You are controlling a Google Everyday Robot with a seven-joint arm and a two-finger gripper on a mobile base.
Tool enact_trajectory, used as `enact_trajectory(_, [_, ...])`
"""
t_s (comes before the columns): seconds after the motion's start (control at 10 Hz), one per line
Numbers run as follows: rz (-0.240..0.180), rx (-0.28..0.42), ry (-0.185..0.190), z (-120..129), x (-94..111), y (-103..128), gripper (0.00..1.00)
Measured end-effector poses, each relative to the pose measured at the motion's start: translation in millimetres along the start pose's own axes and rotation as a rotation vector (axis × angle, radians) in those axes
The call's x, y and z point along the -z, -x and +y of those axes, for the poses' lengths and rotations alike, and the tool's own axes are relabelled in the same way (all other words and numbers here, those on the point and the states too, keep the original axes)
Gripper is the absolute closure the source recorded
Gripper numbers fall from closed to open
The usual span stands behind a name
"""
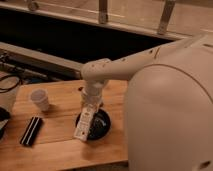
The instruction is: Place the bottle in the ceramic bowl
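Clock directions: dial centred on the bowl, 12 toward the far edge of the tabletop.

- Light wooden tabletop [55,150] carries everything.
- Round, shallow, glossy black ceramic bowl [103,125] sits near the tabletop's middle, close under the robot's bulky white body.
- Slim, elongated pale bottle with a white printed label [84,124] stands steeply tilted. Its upper end is at about 12 o'clock and its lower end at about 8 o'clock, crossing the bowl's left part.
- Whether the lower end rests inside the bowl, on the rim, or on the wood just beside it cannot be told (the label hides the rim there).
- Apart from the bottle overlapping it, the bowl's visible interior shows only dark glaze with a faint sheen.
- White jointed arm [120,62] reaches in from 2 o'clock, bends at an elbow and drops straight down.
- Hand [90,104] hangs at 12 o'clock, directly over the bowl's far rim and meeting the bottle's upper end. Whether it is spread or pinching the bottle cannot be told.
- Small white cup [40,99] stands upright at 10 o'clock, well apart from the bowl (contents not visible).
- Flat black ribbed rectangular bar [31,131] lies at 9 o'clock, nearer the tabletop's left end.
- Dark cable [7,85] loops at the far left.
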Motion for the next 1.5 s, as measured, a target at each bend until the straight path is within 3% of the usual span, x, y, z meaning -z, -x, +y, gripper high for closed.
enact_trajectory(0.2, [0.0,0.004,0.001,3.5,-2.4,0.2,0.63])
enact_trajectory(0.5, [0.004,0.0,-0.005,0.0,-7.6,-0.2,0.62])
enact_trajectory(0.6, [0.005,0.002,-0.004,0.3,-11.0,-0.5,0.63])
enact_trajectory(0.8, [0.006,0.002,-0.004,-2.2,-13.8,-0.8,0.79])
enact_trajectory(0.9, [0.005,0.0,-0.004,-4.3,-14.4,0.0,0.82])
enact_trajectory(1.3, [0.002,-0.012,-0.002,-24.3,-17.6,0.3,0.83])
enact_trajectory(1.5, [0.007,-0.001,-0.003,-16.7,-22.9,0.0,0.82])
